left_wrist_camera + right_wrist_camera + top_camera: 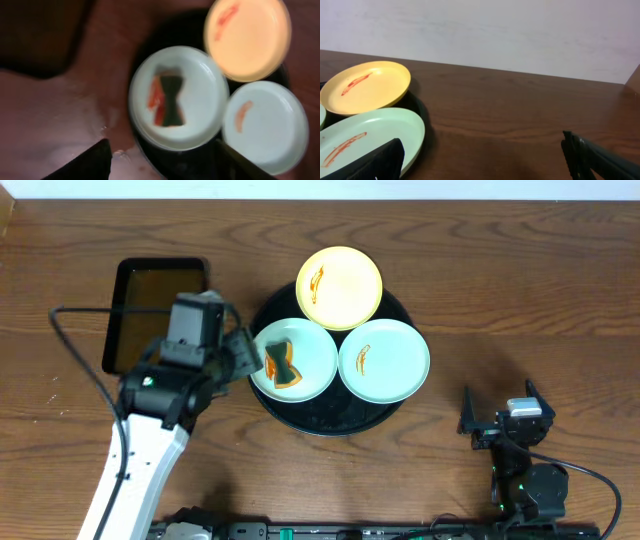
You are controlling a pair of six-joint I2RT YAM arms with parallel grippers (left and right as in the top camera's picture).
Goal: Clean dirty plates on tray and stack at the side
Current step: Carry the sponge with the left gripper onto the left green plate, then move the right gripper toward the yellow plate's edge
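Below my left pincer [248, 358], just past its fingertips, lay a mint plate [305, 340] with a sponge [282, 363] flat on it. A streak of orange sauce showed beside the sponge. That pincer was spread, with nothing between its fingers. It hung over the plate's nearer rim, apart from the sponge. To its right sat the second mint plate [395, 370], and ahead and to the right the yellow plate [350, 295], each with an orange smear. All three plates rested on the round tray [320, 420], rims crowded together; whether they touched I could not tell. Ahead and to the left of that pincer lay the small tray [158, 330] on the table [500, 280].

My right pincer [481, 142] was spread wide too, pinching nothing, well above the table. The round tray stood apart from it on its left, the second mint plate nearest, the yellow plate just beyond.
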